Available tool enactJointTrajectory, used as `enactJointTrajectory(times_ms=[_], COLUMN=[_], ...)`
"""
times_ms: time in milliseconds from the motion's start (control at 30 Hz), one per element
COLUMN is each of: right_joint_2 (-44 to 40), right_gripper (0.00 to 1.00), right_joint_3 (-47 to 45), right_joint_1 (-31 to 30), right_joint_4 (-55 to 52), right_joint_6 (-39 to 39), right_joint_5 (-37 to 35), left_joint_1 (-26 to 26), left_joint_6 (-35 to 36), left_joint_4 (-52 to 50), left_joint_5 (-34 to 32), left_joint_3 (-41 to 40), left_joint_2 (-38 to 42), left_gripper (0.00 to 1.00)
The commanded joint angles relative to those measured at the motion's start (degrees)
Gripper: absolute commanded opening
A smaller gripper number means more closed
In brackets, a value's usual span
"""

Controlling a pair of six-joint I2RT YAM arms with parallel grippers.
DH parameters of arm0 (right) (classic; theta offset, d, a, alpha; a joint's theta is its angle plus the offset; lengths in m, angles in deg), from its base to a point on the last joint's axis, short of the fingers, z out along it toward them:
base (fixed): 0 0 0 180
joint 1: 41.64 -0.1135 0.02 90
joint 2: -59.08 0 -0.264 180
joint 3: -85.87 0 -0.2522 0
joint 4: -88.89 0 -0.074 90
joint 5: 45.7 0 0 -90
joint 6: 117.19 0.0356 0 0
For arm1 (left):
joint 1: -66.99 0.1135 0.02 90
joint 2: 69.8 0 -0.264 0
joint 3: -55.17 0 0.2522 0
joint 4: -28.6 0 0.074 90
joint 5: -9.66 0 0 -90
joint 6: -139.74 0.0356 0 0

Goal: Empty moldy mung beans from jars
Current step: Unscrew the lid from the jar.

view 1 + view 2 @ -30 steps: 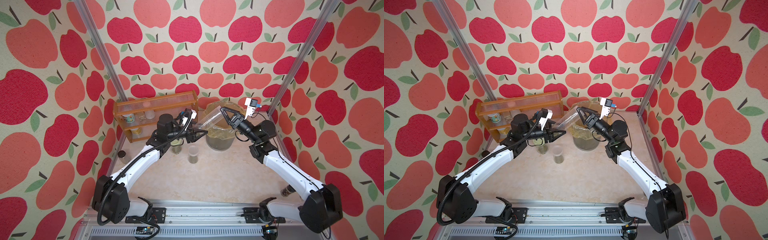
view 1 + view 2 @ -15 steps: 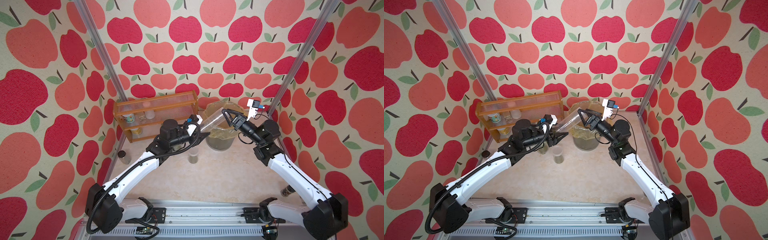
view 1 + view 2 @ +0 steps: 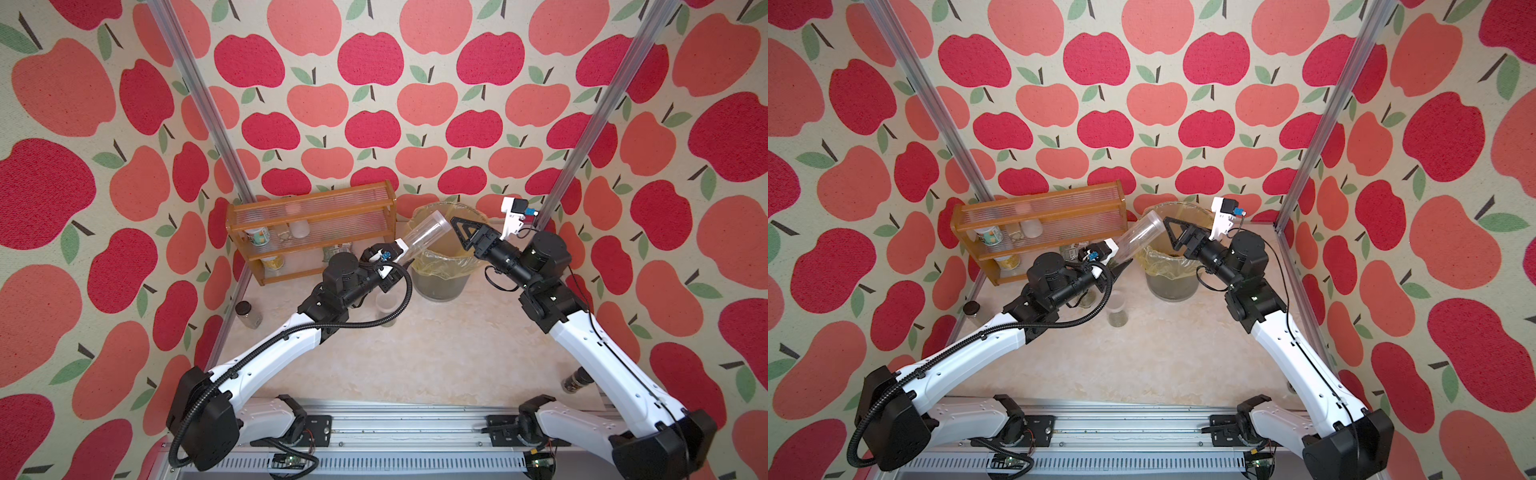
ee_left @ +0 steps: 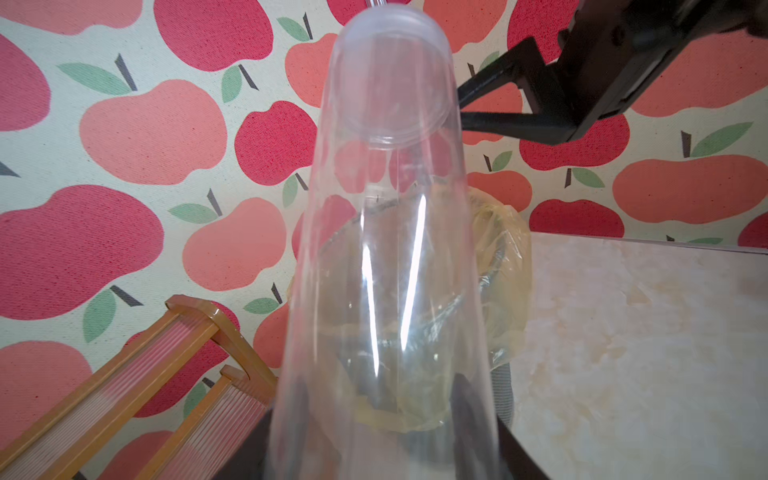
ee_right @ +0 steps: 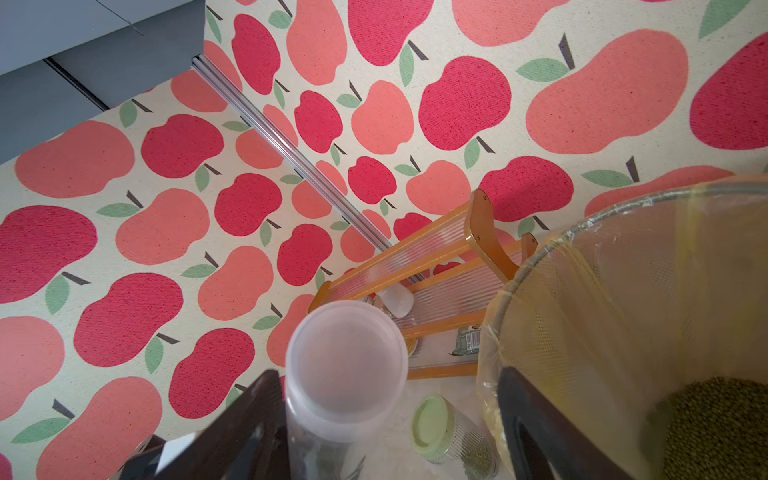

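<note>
While the left hand (image 3: pixel 402 258) clamps the emptied tall clear tube (image 3: pixel 424 235), right hand (image 3: pixel 457 226) apart, the green-lidded glass jar (image 5: pixel 436 428) awaits, olive beans (image 5: pixel 473 453) inside

Crowded bin (image 3: pixel 440 286) mouth (tube (image 3: pixel 424 235), right gripper (image 3: pixel 454 221)); tabletop (image 3: pixel 436 353) open.

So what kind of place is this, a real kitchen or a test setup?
Probably a staged robot test cell, not a real kitchen: apple-print fabric walls on aluminium posts, two arms on a mounting rail, and a wooden rack as prop.
</note>
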Motion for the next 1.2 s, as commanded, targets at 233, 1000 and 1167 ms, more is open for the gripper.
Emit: enactJointTrajectory(times_ms=[233,1000,1167], right_joint_2=[1.9,7.3,7.5], right_gripper=[0.79,0.5,0.46], right_joint_3=[-1.3,-0.8,-1.0], right_joint_1=[-0.4,-1.3,-1.3], right_joint_4=[8.4,13.6,14.9], right_joint_6=[5.3,8.6,8.3], right_joint_5=[1.7,6.6,7.4], left_joint_1=[-1.2,-1.6,-0.6], left_joint_6=[3.3,3.2,-2.1], left_joint_4=[1.2,1.5,-1.2], left_joint_5=[-2.1,-2.6,-2.1], left_joint_3=[0.7,1.5,4.0], left_joint_2=[-1.7,-2.9,-3.0], left_gripper=[0.44,0.43,0.42])
